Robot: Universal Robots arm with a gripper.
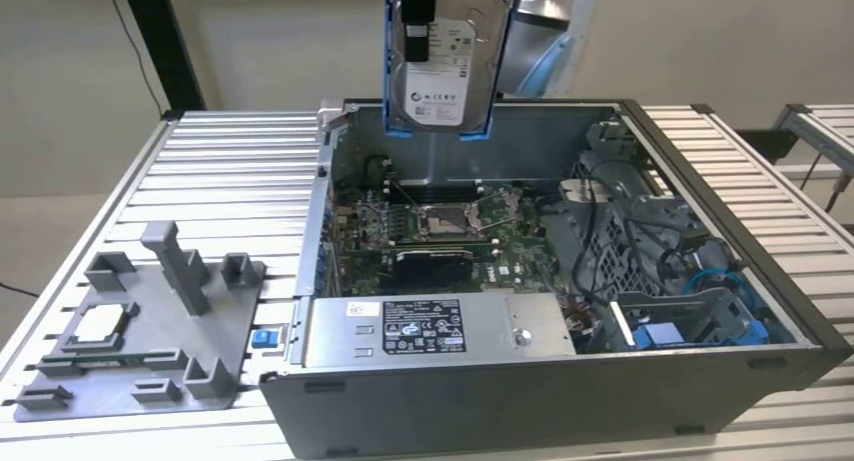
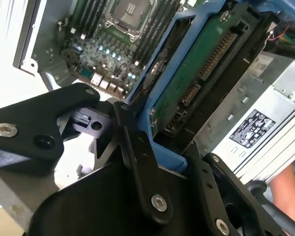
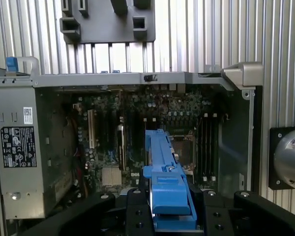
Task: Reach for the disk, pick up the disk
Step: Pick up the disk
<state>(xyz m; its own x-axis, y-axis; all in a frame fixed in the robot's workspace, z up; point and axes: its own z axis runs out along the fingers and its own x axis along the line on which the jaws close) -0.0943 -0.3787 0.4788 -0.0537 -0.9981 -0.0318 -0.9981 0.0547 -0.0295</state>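
The hand [image 2: 152,162] is clamped on the disk [image 1: 447,66], which hangs upright in the air over the open computer case [image 1: 747,281], clear of everything inside. In the exterior view its white label faces the camera, blue rails down both edges. In the second wrist view the black fingers [image 2: 137,162] grip the blue rail, with the drive's green circuit board showing. Below sit the motherboard [image 1: 427,226] and the silver power supply [image 1: 434,326]. A grey fixture [image 1: 147,331] rests on the slatted tabletop [image 1: 227,161], at the exterior view's left.
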